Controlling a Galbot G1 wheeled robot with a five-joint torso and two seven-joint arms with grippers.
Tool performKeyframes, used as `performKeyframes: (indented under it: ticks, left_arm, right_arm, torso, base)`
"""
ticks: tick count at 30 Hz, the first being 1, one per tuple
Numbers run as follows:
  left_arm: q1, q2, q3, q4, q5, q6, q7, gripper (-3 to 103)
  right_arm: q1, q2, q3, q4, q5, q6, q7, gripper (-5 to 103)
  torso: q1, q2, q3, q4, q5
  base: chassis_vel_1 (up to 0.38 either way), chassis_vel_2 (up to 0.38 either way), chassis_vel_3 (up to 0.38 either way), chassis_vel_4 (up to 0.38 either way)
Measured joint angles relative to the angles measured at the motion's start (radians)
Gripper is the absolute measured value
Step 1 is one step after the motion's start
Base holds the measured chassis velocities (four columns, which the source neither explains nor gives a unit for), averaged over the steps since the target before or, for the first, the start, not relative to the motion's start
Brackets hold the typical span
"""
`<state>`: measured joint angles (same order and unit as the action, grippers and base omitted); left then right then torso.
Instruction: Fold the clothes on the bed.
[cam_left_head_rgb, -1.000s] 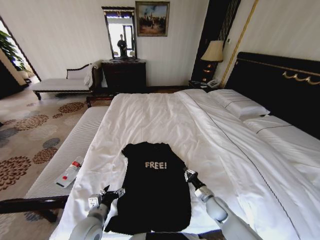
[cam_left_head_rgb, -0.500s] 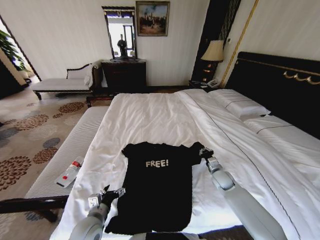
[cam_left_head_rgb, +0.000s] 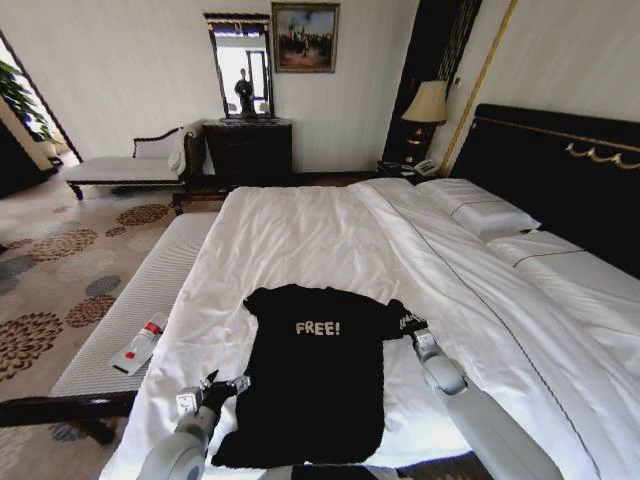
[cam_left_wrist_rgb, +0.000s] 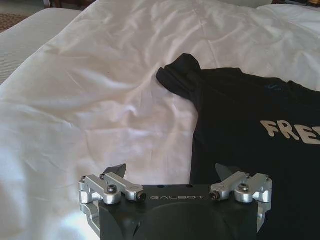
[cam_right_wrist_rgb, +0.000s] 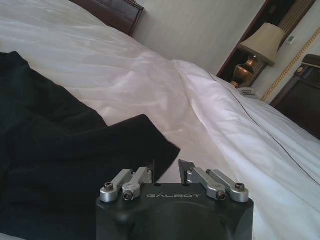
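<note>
The right hand (cam_left_head_rgb: 409, 324), fingers parted beside the sleeve it has spread, leaves the T-shirt (cam_left_head_rgb: 315, 375) flat on the bed (cam_left_head_rgb: 300, 235); the left hand (cam_left_head_rgb: 222, 385) waits open.

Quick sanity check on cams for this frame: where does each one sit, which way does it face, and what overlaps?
Head view: on the head, looking forward and down along the bed; T-shirt lies flat, left tool at its lower left edge, right tool at its right sleeve.
Left wrist view: behind the open left tool, facing the T-shirt's left sleeve.
Right wrist view: behind the right tool, facing the right sleeve and a lamp.
Shared: the T-shirt and white bedding show in all three.
</note>
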<state>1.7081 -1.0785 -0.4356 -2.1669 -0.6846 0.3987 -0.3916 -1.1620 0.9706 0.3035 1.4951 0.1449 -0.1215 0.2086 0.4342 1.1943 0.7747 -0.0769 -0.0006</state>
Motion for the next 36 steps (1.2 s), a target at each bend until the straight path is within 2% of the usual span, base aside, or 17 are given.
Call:
performKeyframes:
  ticks: [1,5,7,12,13,14,16,17,18,19,20,23,29,30,31,32,36]
  left_arm:
    - [0.000,0.000,0.000,0.000,0.000,0.000,0.000,100]
    - [-0.085,0.024,-0.001,0.043,-0.075,0.023,-0.018,100]
    - [-0.099,0.027,-0.001,0.050,-0.088,0.027,-0.020,100]
    - [-0.224,0.064,0.019,0.113,-0.182,0.051,-0.027,100]
    - [-0.259,0.074,0.028,0.134,-0.206,0.054,-0.026,103]
    - [-0.328,0.089,0.047,0.177,-0.248,0.055,-0.014,101]
    - [-0.366,0.094,0.055,0.201,-0.273,0.054,-0.007,101]
    - [-0.429,0.098,0.066,0.252,-0.322,0.052,0.002,99]
    - [-0.478,0.098,0.070,0.308,-0.350,0.043,0.012,99]
    - [-0.500,0.097,0.071,0.338,-0.357,0.038,0.019,99]
    - [-0.500,0.097,0.071,0.338,-0.357,0.038,0.019,99]
    - [-0.577,0.085,0.076,0.473,-0.355,-0.003,0.069,98]
    - [-0.622,0.052,0.085,0.559,-0.335,-0.028,0.102,93]
    - [-0.634,0.044,0.089,0.579,-0.332,-0.031,0.109,89]
    - [-0.642,0.040,0.092,0.590,-0.330,-0.033,0.115,89]
    - [-0.666,0.030,0.105,0.617,-0.330,-0.036,0.134,81]
    - [-0.710,0.019,0.138,0.653,-0.335,-0.036,0.167,79]
  right_arm:
    - [0.000,0.000,0.000,0.000,0.000,0.000,0.000,25]
    - [-0.048,0.004,0.060,0.013,0.001,-0.018,0.041,46]
    - [-0.056,0.003,0.068,0.018,0.004,-0.018,0.042,46]
    - [-0.111,-0.002,0.110,0.087,0.025,-0.022,0.043,68]
    - [-0.124,-0.003,0.115,0.105,0.027,-0.025,0.043,68]
    - [-0.141,-0.003,0.120,0.132,0.028,-0.030,0.044,79]
    - [-0.148,-0.003,0.122,0.144,0.028,-0.032,0.045,79]
    - [-0.161,-0.002,0.125,0.158,0.028,-0.037,0.047,84]
    - [-0.170,-0.001,0.128,0.167,0.028,-0.039,0.048,84]
    - [-0.174,-0.001,0.129,0.170,0.028,-0.040,0.048,95]
    - [-0.174,-0.001,0.129,0.170,0.028,-0.040,0.048,95]
    - [-0.183,-0.006,0.127,0.178,0.028,-0.044,0.048,100]
    - [-0.150,-0.018,0.080,0.166,0.034,-0.054,0.049,100]
    - [-0.142,-0.020,0.069,0.166,0.037,-0.058,0.051,100]
    - [-0.137,-0.021,0.063,0.166,0.039,-0.061,0.052,100]
    - [-0.131,-0.023,0.054,0.167,0.043,-0.067,0.053,100]
    - [-0.127,-0.026,0.051,0.170,0.049,-0.073,0.057,100]
  torso:
    - [0.000,0.000,0.000,0.0000,0.0000]
    - [0.000,0.000,0.000,-0.0001,-0.0002]
    - [0.000,0.000,0.000,-0.0002,-0.0002]
    - [0.000,0.000,0.000,-0.0001,-0.0003]
    - [0.000,0.000,0.000,-0.0001,-0.0002]
    - [0.000,0.000,0.000,0.0001,-0.0003]
    - [0.000,0.000,0.000,-0.0001,-0.0003]
    - [0.000,0.000,0.000,-0.0003,-0.0002]
    - [0.000,0.000,0.000,-0.0004,-0.0002]
    - [0.000,0.000,0.000,-0.0004,-0.0002]
    - [0.000,0.000,0.000,-0.0004,-0.0002]
    - [0.000,0.000,0.000,-0.0003,-0.0004]
    - [0.000,0.000,0.000,0.0002,-0.0003]
    - [0.000,0.000,0.000,0.0003,-0.0002]
    - [0.000,0.000,0.000,0.0003,-0.0001]
    - [0.000,0.000,0.000,0.0003,-0.0001]
    - [0.000,0.000,0.000,-0.0001,-0.0001]
  base:
    - [0.000,0.000,0.000,0.000]
    - [0.000,0.000,0.000,0.000]
    - [0.000,0.000,0.000,0.000]
    - [0.000,0.000,0.000,0.000]
    - [0.000,0.000,0.000,0.000]
    - [0.000,0.000,0.000,0.000]
    - [0.000,0.000,0.000,0.000]
    - [0.000,0.000,0.000,0.000]
    - [0.000,0.000,0.000,0.000]
    - [0.000,0.000,0.000,0.000]
    - [0.000,0.000,0.000,0.000]
    - [0.000,0.000,0.000,0.000]
    - [0.000,0.000,0.000,0.000]
    - [0.000,0.000,0.000,0.000]
    - [0.000,0.000,0.000,0.000]
    - [0.000,0.000,0.000,0.000]
    - [0.000,0.000,0.000,0.000]
